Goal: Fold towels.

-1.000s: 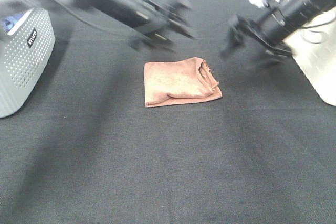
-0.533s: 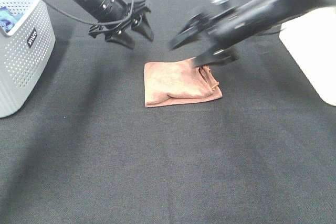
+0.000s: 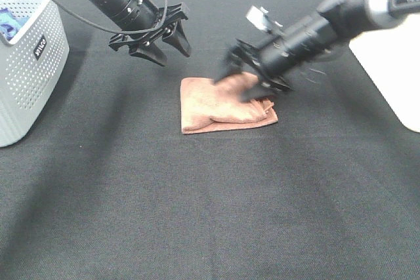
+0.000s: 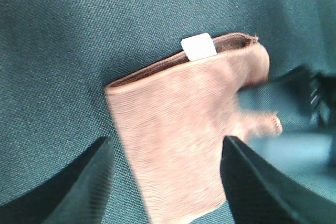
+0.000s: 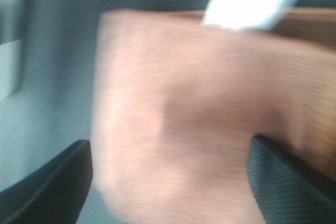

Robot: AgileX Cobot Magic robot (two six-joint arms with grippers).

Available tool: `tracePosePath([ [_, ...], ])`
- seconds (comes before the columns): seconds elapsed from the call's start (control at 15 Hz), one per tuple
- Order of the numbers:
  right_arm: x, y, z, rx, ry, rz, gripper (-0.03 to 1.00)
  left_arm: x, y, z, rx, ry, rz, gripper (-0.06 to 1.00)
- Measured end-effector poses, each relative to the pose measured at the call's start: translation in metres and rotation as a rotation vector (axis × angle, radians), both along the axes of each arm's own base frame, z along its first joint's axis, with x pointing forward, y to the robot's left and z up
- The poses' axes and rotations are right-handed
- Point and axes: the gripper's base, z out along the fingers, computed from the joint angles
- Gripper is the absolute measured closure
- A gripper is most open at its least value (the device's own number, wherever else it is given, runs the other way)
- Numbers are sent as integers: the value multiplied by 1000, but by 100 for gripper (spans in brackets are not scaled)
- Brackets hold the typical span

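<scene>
1 change: our right end effector (image 3: 236,87), jaws wide, has dropped to the towel (image 3: 213,106); left end effector (image 3: 172,56), part open, hovers behind it. another fold seems next.

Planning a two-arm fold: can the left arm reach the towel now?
Probably yes. The left pincer hangs open just beyond the far left corner of the towel, nothing between them; the right pincer crowds only its right side.

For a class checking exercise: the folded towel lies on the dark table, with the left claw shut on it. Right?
No. The folded towel lies on the dark table, but the left claw is open and clear of it, as the exterior high view shows.
</scene>
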Motion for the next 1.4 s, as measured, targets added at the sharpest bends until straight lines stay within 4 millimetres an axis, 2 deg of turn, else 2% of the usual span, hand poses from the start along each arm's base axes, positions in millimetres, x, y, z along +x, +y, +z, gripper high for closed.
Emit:
tracePosePath([
  [0.13, 5, -24, -1, -12, 3, -40, 20, 0, 0, 0, 0, 3, 2, 37],
  [0.4, 9, -54, -2, -32, 20, -85, 20, 0, 0, 0, 1, 4, 1, 37],
  [0.73, 4, -57, 4, -32, 48, -37, 20, -4, 1, 1, 18, 27, -22, 37],
  [0.87, -2, -58, 30, -53, 48, -6, 20, -10, 4, 14, 59, 20, -83, 37],
  [0.93, -5, -59, 44, -58, 52, 8, 20, -15, 7, 26, 88, 12, -108, 37],
  [1.0, -14, -60, 71, -75, 54, 45, 20, -22, 12, 49, 132, -12, -120, 37],
  [1.07, -16, -60, 78, -80, 55, 54, 20, -23, 14, 56, 140, -26, -118, 37],
  [1.13, -25, -61, 102, -96, 51, 72, 20, -29, 20, 83, 178, -78, -96, 37],
  [1.4, -47, -72, 167, -226, -23, 20, 20, -55, 33, 154, 290, -234, -26, 37],
])
